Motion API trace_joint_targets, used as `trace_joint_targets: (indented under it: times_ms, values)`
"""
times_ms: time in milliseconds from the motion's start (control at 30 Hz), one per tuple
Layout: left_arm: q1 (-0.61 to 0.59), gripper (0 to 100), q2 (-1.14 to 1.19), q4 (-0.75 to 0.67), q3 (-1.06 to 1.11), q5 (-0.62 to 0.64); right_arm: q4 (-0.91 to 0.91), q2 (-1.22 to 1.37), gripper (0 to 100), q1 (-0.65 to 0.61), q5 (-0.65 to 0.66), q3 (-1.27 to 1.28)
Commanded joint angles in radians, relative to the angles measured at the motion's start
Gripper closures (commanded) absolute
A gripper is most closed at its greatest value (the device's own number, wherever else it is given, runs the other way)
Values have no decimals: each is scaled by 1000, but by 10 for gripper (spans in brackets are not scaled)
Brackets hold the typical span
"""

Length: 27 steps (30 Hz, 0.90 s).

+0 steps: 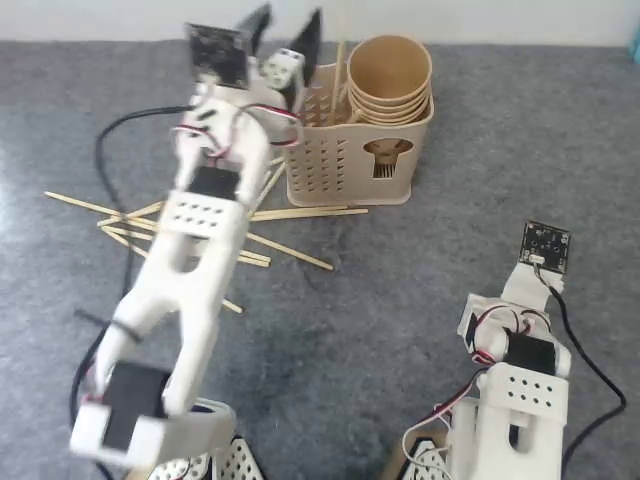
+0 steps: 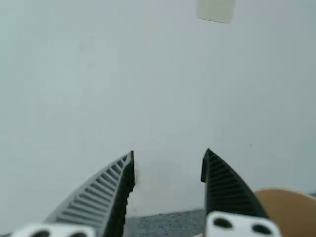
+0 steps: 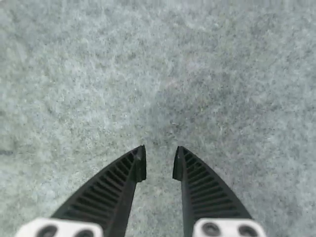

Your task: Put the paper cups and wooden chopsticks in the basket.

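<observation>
A stack of brown paper cups point(image 1: 390, 70) stands in the right half of the beige slotted basket point(image 1: 345, 165). A few wooden chopsticks point(image 1: 338, 80) stand upright in its left half. Several more chopsticks point(image 1: 290, 213) lie scattered on the grey carpet left of the basket, partly under the left arm. My left gripper point(image 1: 287, 30) point(image 2: 169, 155) hangs open over the basket's left rim with nothing between its fingers; a cup rim point(image 2: 289, 202) shows beside it. My right gripper point(image 3: 159, 150) points down at bare carpet, slightly open and holding nothing.
The right arm point(image 1: 515, 350) sits folded at the near right, well away from the basket. A black cable point(image 1: 110, 140) loops from the left arm over the carpet at the left. A pale wall point(image 2: 148, 74) rises behind the basket.
</observation>
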Motion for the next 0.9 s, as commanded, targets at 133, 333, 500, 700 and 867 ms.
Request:
trace_joint_targets:
  times_ms: [133,333,500,700,867]
  values:
    - [-229,783,-491,601,-41,-41,-18,-22,896,-88,69,-9]
    - [-497,783,-746,887,-39,-104,-15,-22,897,-260,112,-52]
    - [-792,783,-821,1020,-39,-103,18,-13,894,-374,17,-193]
    - [-1094,782,-818,1022,84,-109,131,-12,894,-742,-146,-364]
    - [-1192,782,-818,924,255,-109,16,68,893,-900,-233,-399]
